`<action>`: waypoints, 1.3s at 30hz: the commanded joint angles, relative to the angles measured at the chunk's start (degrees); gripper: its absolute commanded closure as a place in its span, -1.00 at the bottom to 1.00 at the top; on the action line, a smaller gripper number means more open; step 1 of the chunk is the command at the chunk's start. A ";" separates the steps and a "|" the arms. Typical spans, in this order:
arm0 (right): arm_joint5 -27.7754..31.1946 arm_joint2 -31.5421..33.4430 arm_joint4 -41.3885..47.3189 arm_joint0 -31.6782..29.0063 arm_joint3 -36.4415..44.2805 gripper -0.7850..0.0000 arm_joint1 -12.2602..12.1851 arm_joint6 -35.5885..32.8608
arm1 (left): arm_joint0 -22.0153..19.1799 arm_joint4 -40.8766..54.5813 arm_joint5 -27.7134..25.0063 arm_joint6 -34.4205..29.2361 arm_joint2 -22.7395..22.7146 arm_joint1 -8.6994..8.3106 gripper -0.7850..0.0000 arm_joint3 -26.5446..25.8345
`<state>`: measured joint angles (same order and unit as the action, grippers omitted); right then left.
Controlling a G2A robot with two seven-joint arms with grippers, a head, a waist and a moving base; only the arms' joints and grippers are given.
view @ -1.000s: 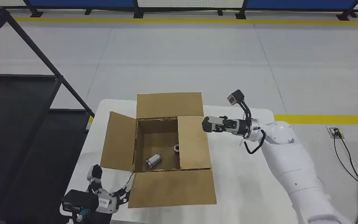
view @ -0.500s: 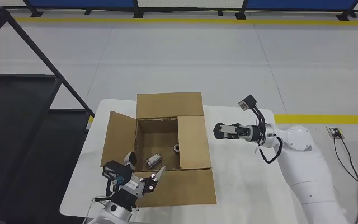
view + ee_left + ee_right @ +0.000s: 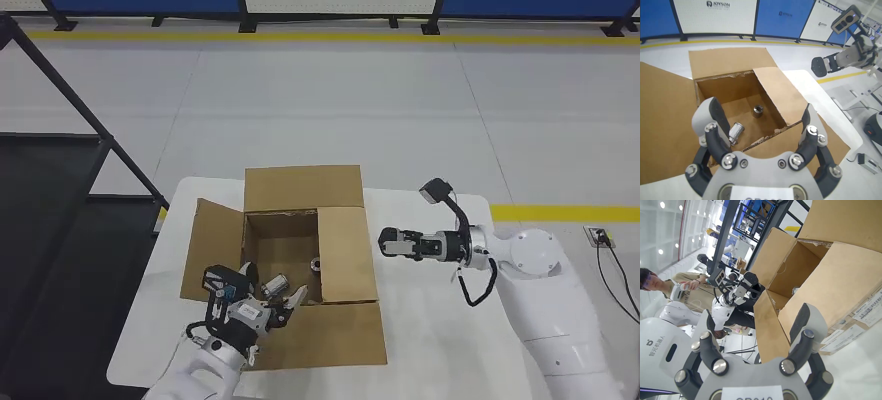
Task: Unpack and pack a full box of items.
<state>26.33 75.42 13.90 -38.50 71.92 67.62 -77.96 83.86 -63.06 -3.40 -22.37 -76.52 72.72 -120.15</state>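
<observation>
An open cardboard box [image 3: 345, 235] [image 3: 668, 121] [image 3: 838, 279] stands on the white table [image 3: 450, 330], its right flap folded in over part of the opening, the others folded out. On its floor lie a silver ribbed cylinder [image 3: 274, 286] [image 3: 735, 131] on its side and a dark metal bushing [image 3: 314, 265] [image 3: 758, 111] standing upright. My left gripper [image 3: 272, 303] [image 3: 761, 111] hovers open over the box's near edge, above the silver cylinder, holding nothing. My right gripper [image 3: 384, 243] [image 3: 757, 317] hangs open and empty just past the box's right flap, pointing at the box.
The table's edge [image 3: 831, 94] runs close to the box's left side. A dark metal frame [image 3: 70, 110] stands left of the table. Bare table surface lies to the right of the box, under the right arm.
My left gripper came forward from near the box's front-left corner to the box's near edge. The right gripper drew back off the right flap and shifted slightly.
</observation>
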 commanded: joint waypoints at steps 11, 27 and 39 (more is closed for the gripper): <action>2.97 7.71 -1.73 -8.94 8.79 -1.00 -5.97 2.97 | -23.36 15.49 3.85 -18.48 8.66 2.14 -1.00 20.06; 1.67 7.95 0.21 -8.75 2.49 -1.00 -11.74 1.67 | -32.19 24.77 5.18 -17.36 14.85 4.25 -1.00 28.80; 4.05 -7.17 4.43 -1.81 -10.80 -1.00 -12.72 4.04 | -31.79 26.38 6.09 -11.89 16.44 4.96 -1.00 25.46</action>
<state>29.23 69.00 16.95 -40.75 62.24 55.03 -75.07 52.23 -36.80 2.53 -34.82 -60.44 77.56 -94.47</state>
